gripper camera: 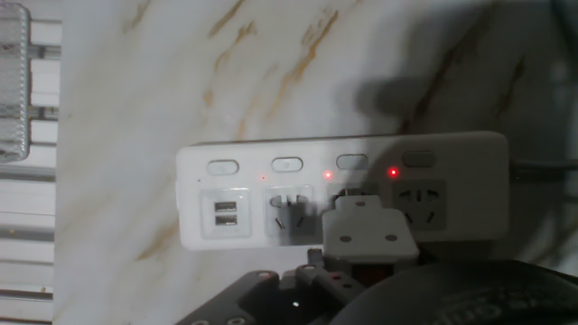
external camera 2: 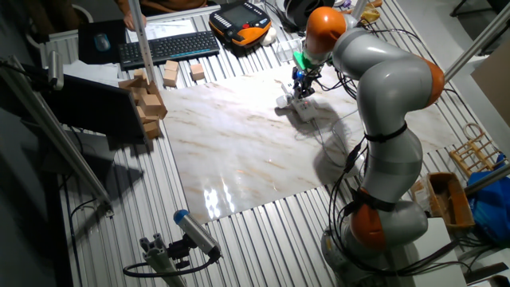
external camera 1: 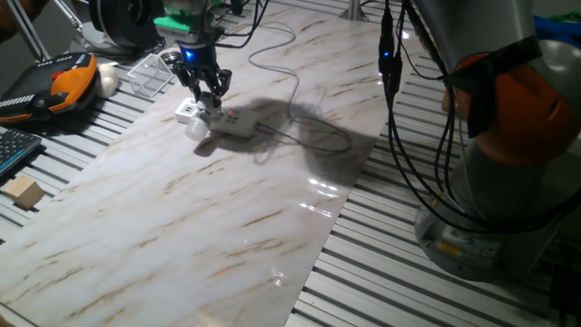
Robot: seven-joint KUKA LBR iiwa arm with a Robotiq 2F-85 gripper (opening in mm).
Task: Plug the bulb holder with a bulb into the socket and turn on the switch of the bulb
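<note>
Now, looking at the gripper (external camera 1: 205, 94) hanging right down over the middle of the socket (external camera 1: 232, 121), out on the marble-patterned board (external camera 1: 182, 236). Not managing to tell how wide the jaws are standing, or whether anything is being held: too small in both fixed views, and showing only as dark blurred metal along the bottom edge of the hand view.

Finding the bulb holder (gripper camera: 370, 233) sitting over the third outlet from the USB end of the socket (gripper camera: 271, 194), covering most of it and overhanging the long edge nearest the camera. Spotting two small red lights (gripper camera: 394, 171) glowing along the row of buttons, just above the holder.

Picking out the bulb (external camera 1: 195, 129) as a pale round blob just beside the strip, low against the board. Catching the cable (gripper camera: 542, 167) leaving the far end of the strip.

Glancing off the board to the slatted table: noting an orange-and-black pendant (external camera 1: 68, 82), a whitish ball (external camera 1: 108, 80) right beside it, a clear box (external camera 1: 150, 73) and a wooden block (external camera 1: 24, 193) lying well apart.
</note>
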